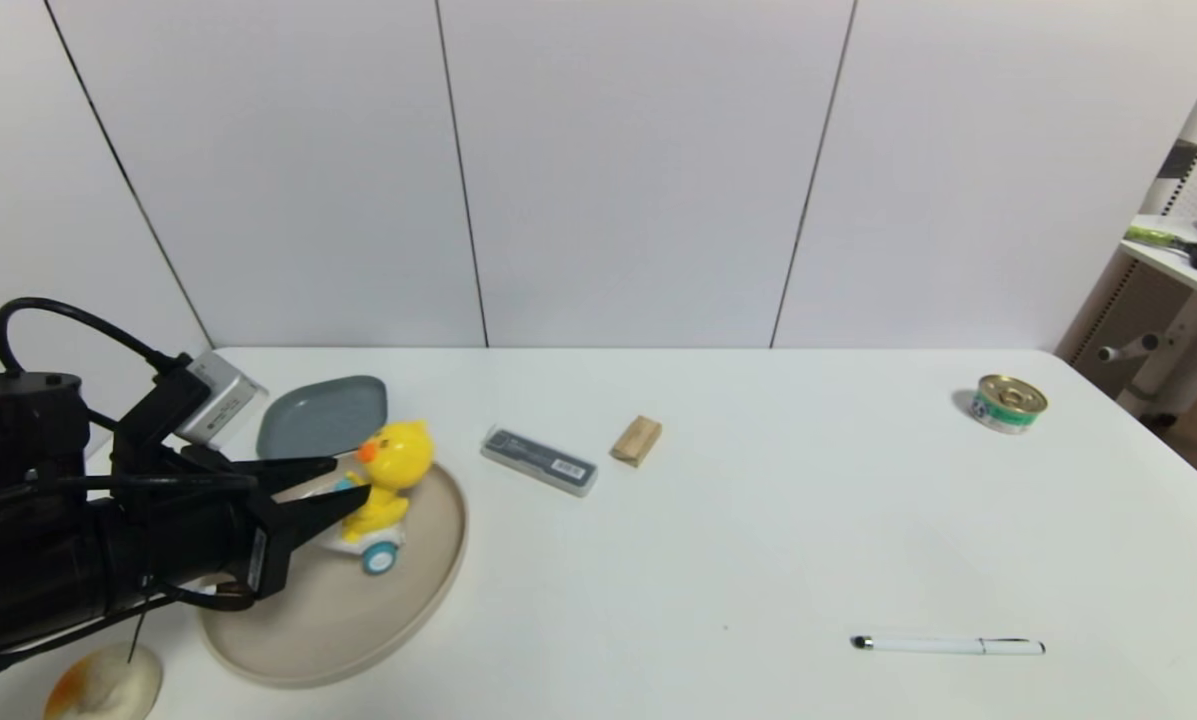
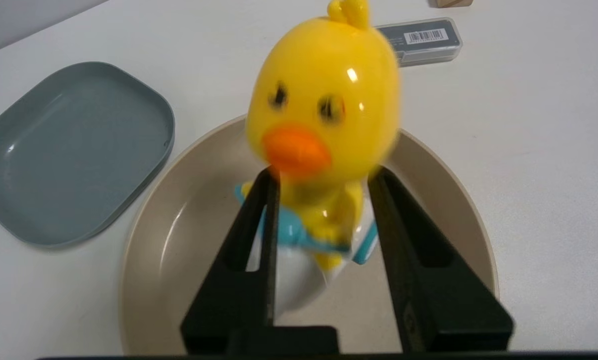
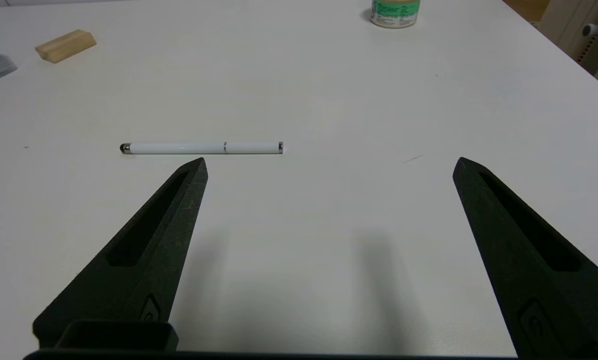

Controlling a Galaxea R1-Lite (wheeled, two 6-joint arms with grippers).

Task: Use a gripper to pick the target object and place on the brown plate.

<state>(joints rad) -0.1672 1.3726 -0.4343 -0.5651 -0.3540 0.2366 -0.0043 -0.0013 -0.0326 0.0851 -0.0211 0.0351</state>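
The left gripper [image 1: 343,480], a black two-fingered pointed claw on a black arm with looping cables and a small silver box, reaches in from the robot's left side, its jaws pointing forward and opening to release something between them. The right gripper [image 3: 328,167], a matching black claw, hangs low over the worktop with its jaws spread wide apart.

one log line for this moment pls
left gripper: opening, releasing duck | duck: over brown plate | right gripper: open, idle over table near pen
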